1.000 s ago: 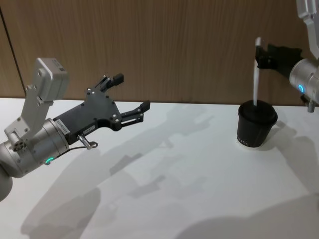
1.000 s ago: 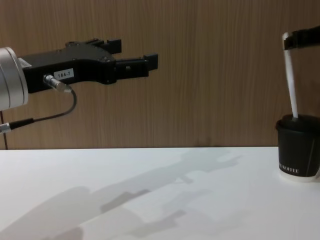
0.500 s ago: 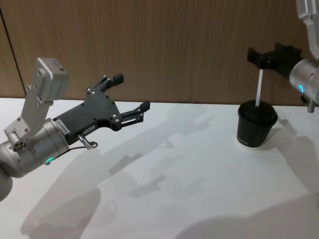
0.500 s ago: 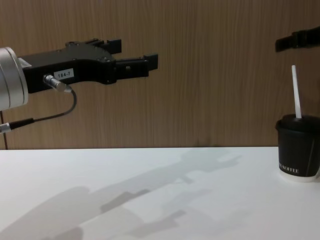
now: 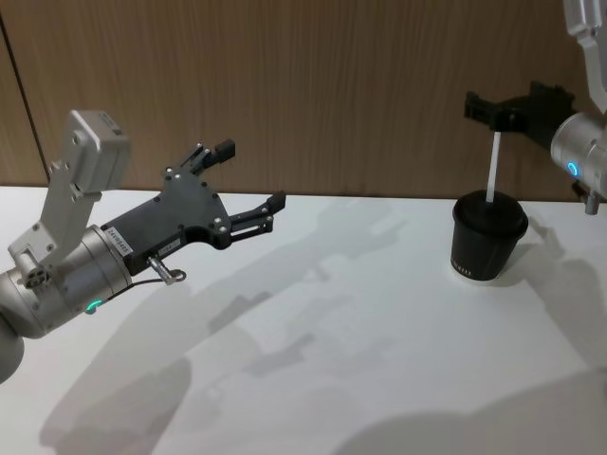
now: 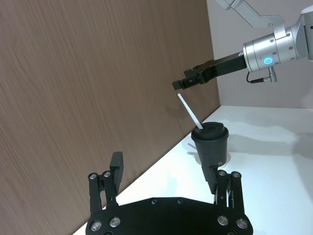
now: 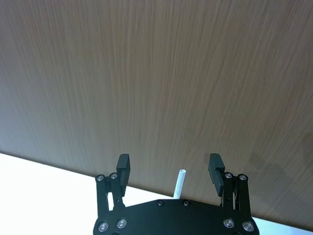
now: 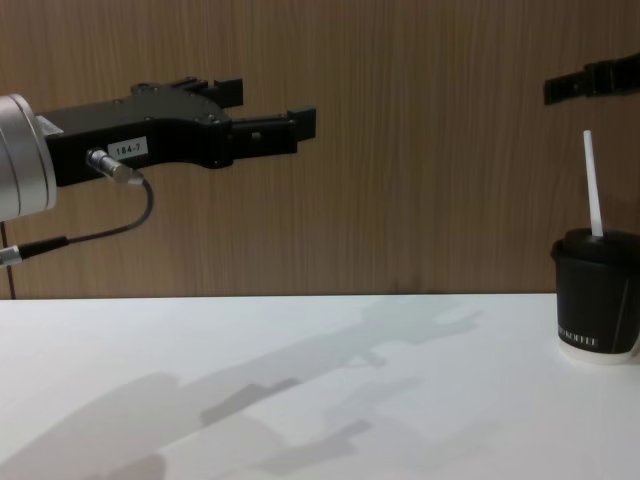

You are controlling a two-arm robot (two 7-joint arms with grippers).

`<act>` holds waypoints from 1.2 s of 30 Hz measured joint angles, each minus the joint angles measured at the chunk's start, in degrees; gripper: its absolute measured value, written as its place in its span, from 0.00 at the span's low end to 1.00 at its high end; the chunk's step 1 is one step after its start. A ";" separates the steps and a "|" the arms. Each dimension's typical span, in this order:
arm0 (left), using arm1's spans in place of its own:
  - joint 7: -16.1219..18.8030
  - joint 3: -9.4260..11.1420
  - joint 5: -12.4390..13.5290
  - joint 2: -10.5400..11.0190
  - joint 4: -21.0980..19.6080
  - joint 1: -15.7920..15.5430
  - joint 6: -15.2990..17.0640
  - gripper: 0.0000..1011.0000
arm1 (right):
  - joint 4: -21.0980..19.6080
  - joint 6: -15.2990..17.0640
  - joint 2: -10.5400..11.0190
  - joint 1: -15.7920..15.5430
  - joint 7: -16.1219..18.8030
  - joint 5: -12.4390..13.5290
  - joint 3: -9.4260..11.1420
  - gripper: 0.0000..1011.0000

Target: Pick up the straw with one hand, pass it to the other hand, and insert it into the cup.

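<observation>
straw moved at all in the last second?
Yes. The straw has dropped deeper into the cup; less stands above the lid, and the open right gripper no longer holds it.

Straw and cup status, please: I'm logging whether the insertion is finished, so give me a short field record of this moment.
straw: long thin white straw stands tilted in the lid
cup: black paper coffee cup, upright on white table
right gripper: open, above straw top, not touching
left gripper: open, held above the table far from cup
insertion: looks done
</observation>
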 joint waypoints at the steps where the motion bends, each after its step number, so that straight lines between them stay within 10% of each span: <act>1: 0.00 0.00 0.00 0.00 0.00 0.00 0.00 0.99 | 0.00 0.00 0.00 0.00 0.00 0.00 0.00 0.99; 36: 0.82 2.93 -1.32 -4.77 7.70 -7.24 -1.16 0.99 | -7.45 -8.67 3.23 -8.29 -0.38 -3.19 1.83 0.99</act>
